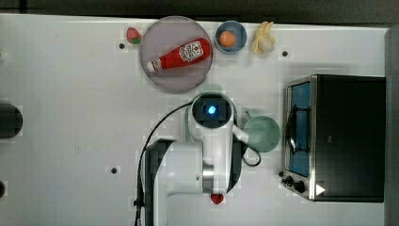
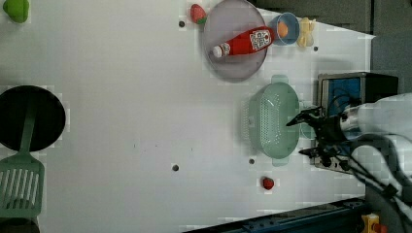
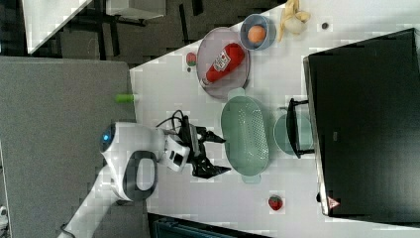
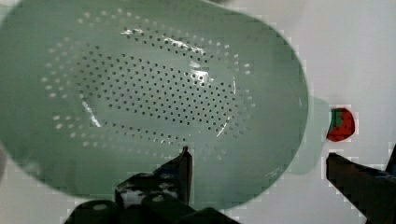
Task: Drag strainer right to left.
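The strainer (image 2: 272, 116) is a pale green oval colander dotted with small holes, lying on the white table between the grey plate and a toy strawberry. It also appears in the right view as the strainer (image 3: 245, 135) and close up as the strainer (image 4: 154, 93). My gripper (image 2: 299, 138) hovers open just above its end with the tab handle. One finger (image 4: 184, 163) is over the perforated inside and the other finger (image 4: 355, 179) is outside the rim. Nothing is held. In the top view my arm's wrist (image 1: 211, 113) covers most of the strainer (image 1: 214, 88).
A smooth pale green mug (image 1: 262, 133) stands between the strainer and the toaster oven (image 1: 339, 136). A grey plate (image 1: 162, 75) carries a ketchup bottle (image 1: 181, 55). Beside it are a blue bowl (image 1: 230, 37), a banana (image 1: 263, 38) and strawberries (image 1: 133, 35) (image 2: 267, 183). A black pan (image 2: 29, 116) and green spatula (image 2: 22, 187) lie far off.
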Tool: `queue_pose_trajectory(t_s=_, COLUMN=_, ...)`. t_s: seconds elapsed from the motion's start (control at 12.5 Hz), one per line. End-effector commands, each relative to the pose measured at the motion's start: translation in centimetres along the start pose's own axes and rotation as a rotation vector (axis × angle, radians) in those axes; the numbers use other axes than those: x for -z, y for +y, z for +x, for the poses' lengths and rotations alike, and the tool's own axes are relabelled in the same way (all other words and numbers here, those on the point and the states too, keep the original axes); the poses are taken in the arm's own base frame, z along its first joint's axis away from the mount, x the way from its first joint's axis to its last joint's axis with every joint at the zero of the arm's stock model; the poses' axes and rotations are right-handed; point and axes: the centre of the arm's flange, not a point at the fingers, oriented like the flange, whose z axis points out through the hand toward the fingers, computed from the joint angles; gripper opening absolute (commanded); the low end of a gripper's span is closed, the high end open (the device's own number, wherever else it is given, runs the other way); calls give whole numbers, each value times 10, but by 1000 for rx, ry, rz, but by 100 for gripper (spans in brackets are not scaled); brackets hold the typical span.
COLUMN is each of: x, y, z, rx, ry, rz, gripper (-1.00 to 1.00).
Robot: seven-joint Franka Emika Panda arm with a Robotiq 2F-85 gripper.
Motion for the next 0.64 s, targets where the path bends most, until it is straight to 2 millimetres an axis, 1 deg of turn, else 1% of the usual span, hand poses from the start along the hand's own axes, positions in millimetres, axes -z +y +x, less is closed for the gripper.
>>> queue_pose_trajectory(t_s=0.08, x=13, y=-10, z=2, rx=-213, ry=24, rz=136, gripper=100)
queue_pose_trajectory(t_s=0.4, x=-64, y=-13, z=-9, rx=-200, ry=20, rz=167, gripper=100)
queue_pose_trajectory(t_s=0.56, x=-93, y=-25, z=-13, rx=-186, ry=16, rz=171, gripper=100)
queue_pose_trajectory(t_s=0.64, x=-106, y=-32, z=-18, rx=-174, ry=13, rz=172, gripper=100)
